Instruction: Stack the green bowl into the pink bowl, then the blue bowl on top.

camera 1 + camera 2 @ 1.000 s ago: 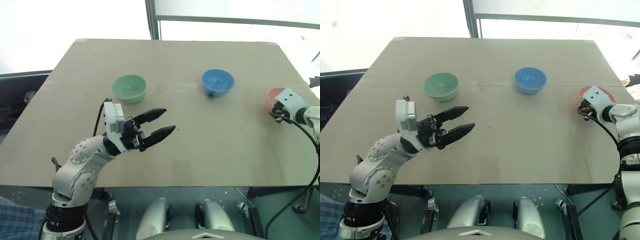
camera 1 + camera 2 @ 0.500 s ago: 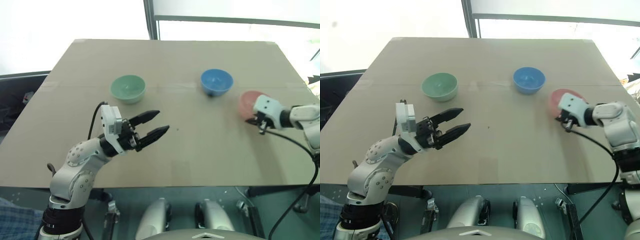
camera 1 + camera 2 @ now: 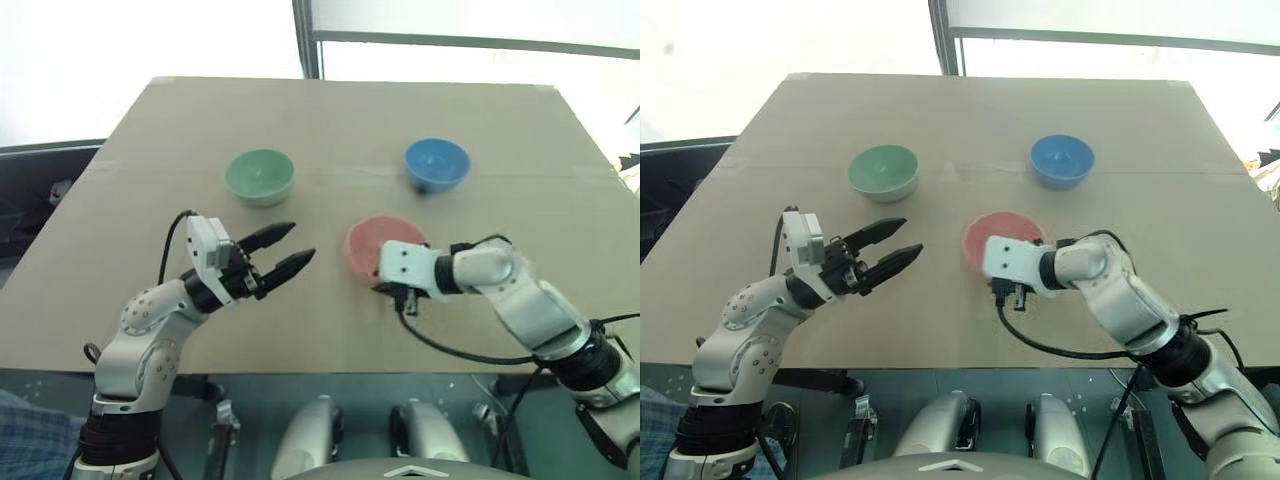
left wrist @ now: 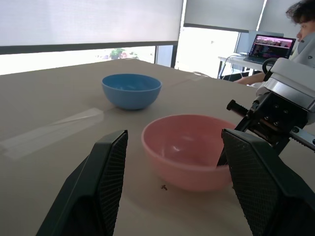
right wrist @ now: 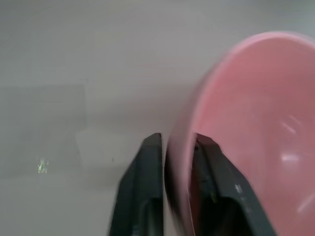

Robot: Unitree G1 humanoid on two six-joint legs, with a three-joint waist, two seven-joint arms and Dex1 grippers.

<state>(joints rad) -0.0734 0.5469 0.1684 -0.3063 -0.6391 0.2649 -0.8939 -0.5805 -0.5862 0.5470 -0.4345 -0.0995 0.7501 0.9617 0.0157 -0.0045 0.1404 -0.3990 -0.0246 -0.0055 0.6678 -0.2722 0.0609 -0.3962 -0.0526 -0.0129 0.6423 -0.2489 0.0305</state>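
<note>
The glossy round pink bowl (image 3: 383, 245) has travelled from the counter's (image 3: 330, 120) right edge to its middle, its rim between the right tool's (image 5: 174, 191) slightly parted fingers. The left tool (image 3: 285, 252) hovers agape, empty. The green bowl (image 3: 259, 177) and blue bowl (image 3: 436, 165) sit behind.

a wide tan surface (image 3: 330, 120) lay under bright daylight, a strip of clear tape (image 4: 54, 130) stuck across it. beyond the surface's far edge stood large windows with white roller blinds (image 4: 88, 22) and a dark vertical frame post (image 3: 305, 40). past the surface's right side a person (image 4: 305, 14) sat at a desk with an open laptop (image 4: 272, 48). below its near edge the floor (image 3: 250, 400) looked grey-green.
</note>
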